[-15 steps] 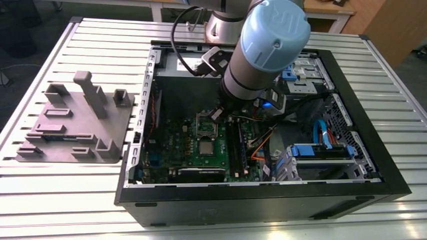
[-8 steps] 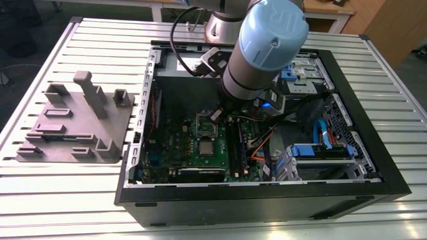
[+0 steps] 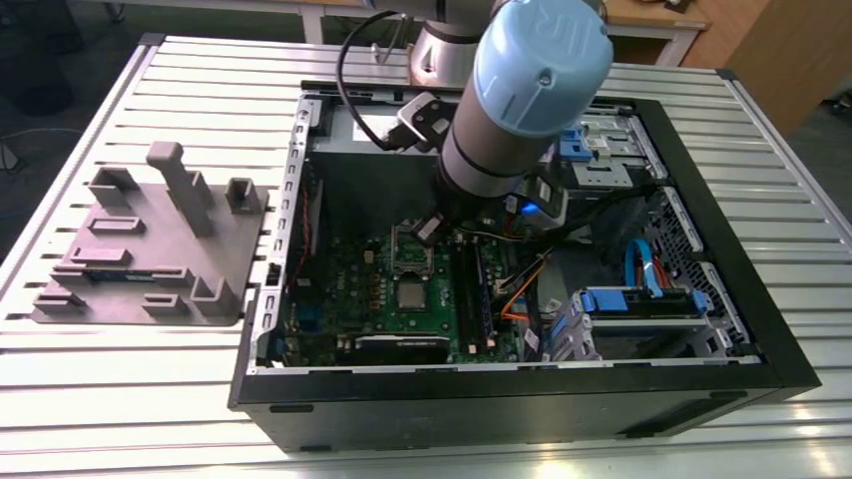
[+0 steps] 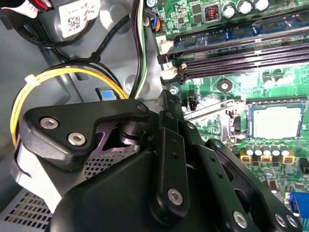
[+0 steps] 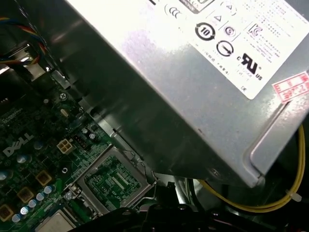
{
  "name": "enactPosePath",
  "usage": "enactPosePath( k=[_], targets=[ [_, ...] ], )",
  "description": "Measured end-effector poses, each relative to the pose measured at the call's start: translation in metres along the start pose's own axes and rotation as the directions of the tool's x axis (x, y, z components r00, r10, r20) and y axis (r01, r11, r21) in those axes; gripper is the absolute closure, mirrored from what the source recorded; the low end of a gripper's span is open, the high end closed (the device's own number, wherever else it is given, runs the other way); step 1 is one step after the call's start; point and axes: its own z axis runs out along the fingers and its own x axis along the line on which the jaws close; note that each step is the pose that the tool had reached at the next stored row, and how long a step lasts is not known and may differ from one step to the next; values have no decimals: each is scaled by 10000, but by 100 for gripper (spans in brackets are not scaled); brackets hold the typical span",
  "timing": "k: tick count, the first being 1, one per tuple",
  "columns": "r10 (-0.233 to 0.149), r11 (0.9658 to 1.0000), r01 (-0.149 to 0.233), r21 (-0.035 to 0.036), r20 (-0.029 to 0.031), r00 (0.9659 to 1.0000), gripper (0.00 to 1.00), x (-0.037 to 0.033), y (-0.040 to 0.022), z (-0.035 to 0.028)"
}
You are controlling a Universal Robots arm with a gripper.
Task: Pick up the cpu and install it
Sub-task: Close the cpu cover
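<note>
Black linkage of your hand (image 4: 169, 193) sits nearest the lens in the second wrist view, and from there I cannot tell how wide it stands or whether it has hold of anything — the fingertips are hidden. In the exterior view the arm (image 3: 513, 100) reaches down into the open computer case (image 3: 533, 394) on the desk (image 3: 200, 399), its wrist hanging over the motherboard (image 3: 399, 299) close to the case's back wall.

Your cpu (image 4: 275, 121) looks to be lying in the socket (image 4: 251, 108) already: a pale square plate framed by metal, and in the exterior view a silver square (image 3: 414, 295) near the middle of the board. Beside it the load frame (image 5: 113, 179) stands open, so the seat is not locked.

Risks, as I judge them: yellow cables (image 4: 63, 77) and the power supply (image 5: 193, 72) crowd the wrist, and a careless swing could snag or knock them. Pressing on a chip that sits askew would bend socket pins — whether it lies flat cannot be made out.
</note>
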Motion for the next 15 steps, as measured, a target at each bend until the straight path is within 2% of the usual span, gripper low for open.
enactPosePath(
  k=[5,10,11,15],
  targets=[
    [14,9999,-12,142,-139,9999,90,-8,19,-57],
    [43,9992,-27,395,-386,9992,90,-13,32,-100],
    [46,9991,-28,431,-421,9991,90,-15,35,-110],
    [53,9988,-29,493,-482,9988,90,-21,50,-158]
  ],
)
